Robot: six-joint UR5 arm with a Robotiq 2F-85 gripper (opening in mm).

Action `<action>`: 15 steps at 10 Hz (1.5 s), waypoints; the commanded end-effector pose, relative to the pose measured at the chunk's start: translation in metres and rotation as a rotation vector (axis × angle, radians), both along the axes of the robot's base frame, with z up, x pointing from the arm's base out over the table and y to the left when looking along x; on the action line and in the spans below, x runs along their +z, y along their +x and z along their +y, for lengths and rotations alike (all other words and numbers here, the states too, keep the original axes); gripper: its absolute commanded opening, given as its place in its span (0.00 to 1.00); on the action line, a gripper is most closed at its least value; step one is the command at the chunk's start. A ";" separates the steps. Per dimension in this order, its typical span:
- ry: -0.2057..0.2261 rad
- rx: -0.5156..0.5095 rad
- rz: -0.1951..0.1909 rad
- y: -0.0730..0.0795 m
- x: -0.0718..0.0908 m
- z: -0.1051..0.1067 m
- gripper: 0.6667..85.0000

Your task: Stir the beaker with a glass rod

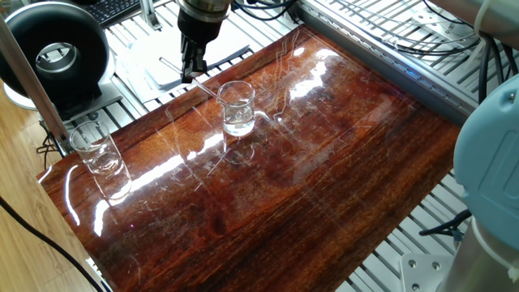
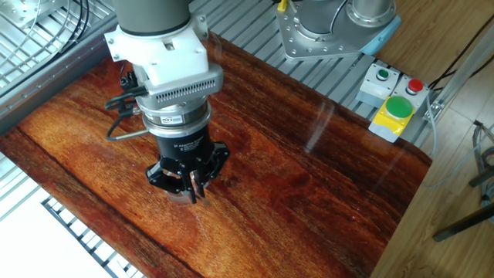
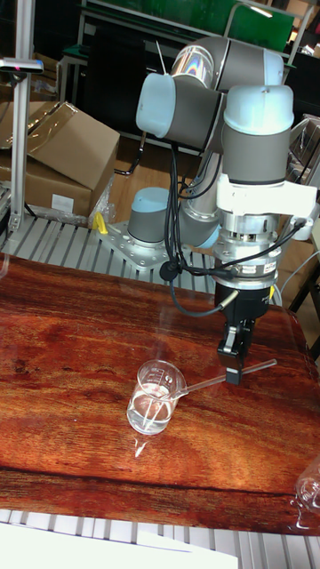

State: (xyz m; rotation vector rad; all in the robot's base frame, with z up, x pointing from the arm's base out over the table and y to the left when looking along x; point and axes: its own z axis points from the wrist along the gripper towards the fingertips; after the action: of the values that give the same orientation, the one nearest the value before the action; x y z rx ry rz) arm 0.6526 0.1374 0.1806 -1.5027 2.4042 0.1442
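The beaker (image 1: 238,109) is a small clear glass with a little clear liquid, standing upright on the glossy wooden table (image 1: 324,162); the tall view shows the beaker (image 3: 155,399) too. The glass rod (image 1: 212,93) slants from the gripper (image 1: 193,71) down into the beaker. In the tall view the glass rod (image 3: 200,385) runs from right of the fingers down-left into the liquid. The gripper (image 3: 234,372) is shut on the rod's upper part, up and to the side of the beaker. In the other fixed view the gripper (image 2: 193,185) hides the beaker.
A second clear beaker (image 1: 96,151) stands near the table's left corner, also seen at the lower right edge (image 3: 309,484). A black round device (image 1: 53,53) and a white sheet (image 1: 159,71) lie beyond the table. A button box (image 2: 394,108) sits by the arm's base (image 2: 332,27).
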 end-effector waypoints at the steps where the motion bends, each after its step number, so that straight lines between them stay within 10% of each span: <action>1: 0.005 -0.020 -0.008 0.003 0.003 -0.001 0.00; 7: 0.033 -0.041 -0.022 0.004 0.028 -0.011 0.00; 12: 0.216 -0.121 -0.007 0.008 0.061 0.011 0.00; 15: 0.231 -0.100 -0.031 0.007 0.068 0.003 0.00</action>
State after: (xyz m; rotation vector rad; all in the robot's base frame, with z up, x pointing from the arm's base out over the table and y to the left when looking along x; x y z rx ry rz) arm 0.6581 0.1405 0.2358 -1.2978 2.3762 0.3201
